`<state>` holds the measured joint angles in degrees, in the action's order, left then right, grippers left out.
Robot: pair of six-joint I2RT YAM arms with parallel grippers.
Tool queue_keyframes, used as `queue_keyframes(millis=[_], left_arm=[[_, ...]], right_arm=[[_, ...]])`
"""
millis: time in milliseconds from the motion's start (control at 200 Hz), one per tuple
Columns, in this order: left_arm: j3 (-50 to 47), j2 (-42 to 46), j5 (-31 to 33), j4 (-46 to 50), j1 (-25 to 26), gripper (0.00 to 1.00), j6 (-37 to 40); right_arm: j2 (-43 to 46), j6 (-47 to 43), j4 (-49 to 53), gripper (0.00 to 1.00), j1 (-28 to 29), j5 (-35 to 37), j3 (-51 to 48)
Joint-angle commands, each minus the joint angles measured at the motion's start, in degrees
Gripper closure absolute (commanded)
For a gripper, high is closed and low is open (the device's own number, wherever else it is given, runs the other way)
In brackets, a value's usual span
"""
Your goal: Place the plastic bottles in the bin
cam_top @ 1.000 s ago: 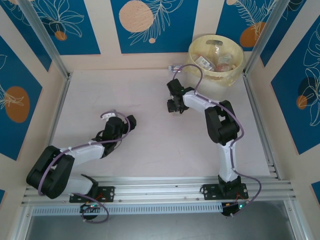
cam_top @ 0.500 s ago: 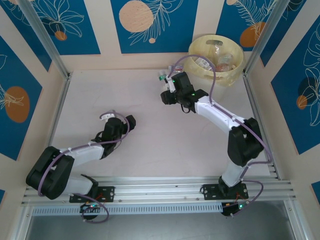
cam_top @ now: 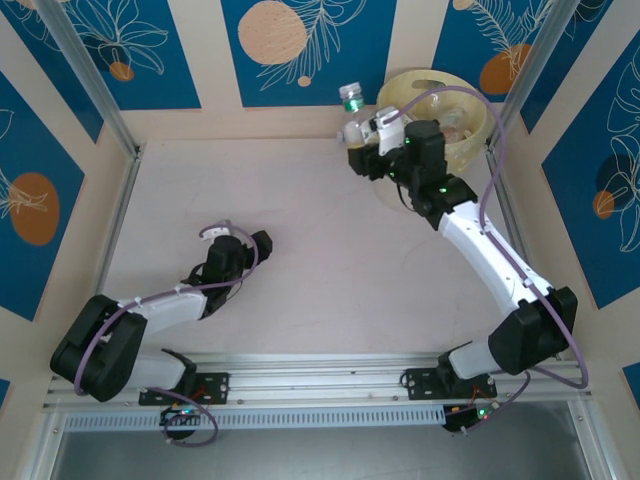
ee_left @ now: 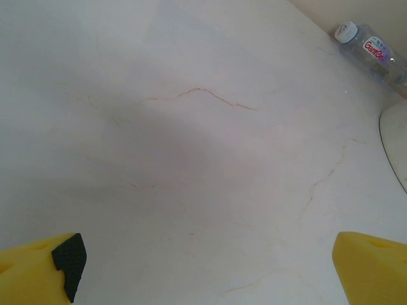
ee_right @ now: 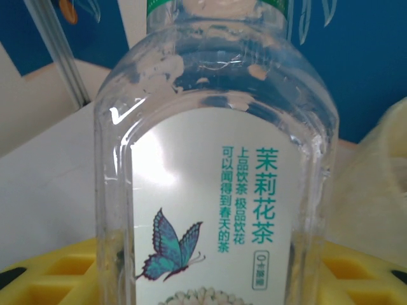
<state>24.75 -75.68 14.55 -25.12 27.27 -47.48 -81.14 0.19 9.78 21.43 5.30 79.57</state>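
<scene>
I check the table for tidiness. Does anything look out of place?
A white-capped bottle lies on its side on the table by the far wall, beside the bin, not inside it. The right gripper holds a bottle with a green neck band up near the bin.

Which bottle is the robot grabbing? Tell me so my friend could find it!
Find the big pale yellow bin in the far right corner of the table. Just left of it, the right gripper holds one clear bottle. It has a green neck band and a white label with a blue butterfly, unlike the bottle with red lettering lying on the table.
</scene>
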Motion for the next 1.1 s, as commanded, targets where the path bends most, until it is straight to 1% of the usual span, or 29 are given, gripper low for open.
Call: queue_keyframes(millis=[0,45,195,295,375,445,565,815,900,970,1035,1055,1095], left_arm=[[-0.22,0.97,-1.44,-1.04,-1.01,0.0,0.19],[-0.14,0.72,-2.02,-1.28,-1.08,0.0,0.08],[-0.15,0.57,-2.92,-1.8,-1.29,0.0,-0.25],[-0.14,0.85,-2.95,-1.68,-1.34,0.0,-0.35],[-0.37,1.38,-2.82,-1.51,-1.43,0.0,-0.49],[-0.65,1.84,-2.46,-1.42,-1.43,0.0,-0.62],[-1.19,2.48,-1.76,-1.33,-1.51,0.0,-1.16],[-1.73,2.61,-0.92,-1.33,-1.7,0.0,-1.47],[-1.81,2.06,-0.97,-1.4,-1.79,0.0,-1.8],[-1.81,1.83,-1.02,-1.59,-1.87,0.0,-1.91],[-1.78,1.69,-1.11,-1.65,-1.88,0.0,-1.91],[-1.74,1.68,-1.1,-1.61,-1.93,0.0,-1.91],[-1.75,1.76,-1.04,-1.59,-1.95,0.0,-1.91]], right_arm=[[2.39,0.78,-2.82,0.67,-3.1,-2.9,2.91],[2.4,1.88,-2.44,0.67,-5.11,-2.67,3.84],[0.81,10.22,-0.45,0.67,-13.81,-4.97,7.1],[-2.14,14.72,4.68,0.68,-18.1,-4.96,11.29],[-4.8,16.56,8.56,0.68,-20.65,-6.17,14.69],[-6.93,18.28,11.52,0.68,-22.01,-6.69,16.94],[-10.52,21.15,15.15,0.67,-24.1,-10.43,20.11],[-20.01,22.16,24.94,0.66,-24.46,-14.19,31.74],[-23.35,22.47,27.16,0.65,-24.33,-15.13,35.67],[-25.73,22.51,28.41,0.61,-24.19,-15.45,38.47],[-27.99,21.46,29.49,0.53,-24.03,-17.98,41.28],[-28.87,21.24,30.4,0.49,-23.86,-18.03,42.74],[-30.55,21.14,31.88,0.35,-23.58,-17.18,45.39]])
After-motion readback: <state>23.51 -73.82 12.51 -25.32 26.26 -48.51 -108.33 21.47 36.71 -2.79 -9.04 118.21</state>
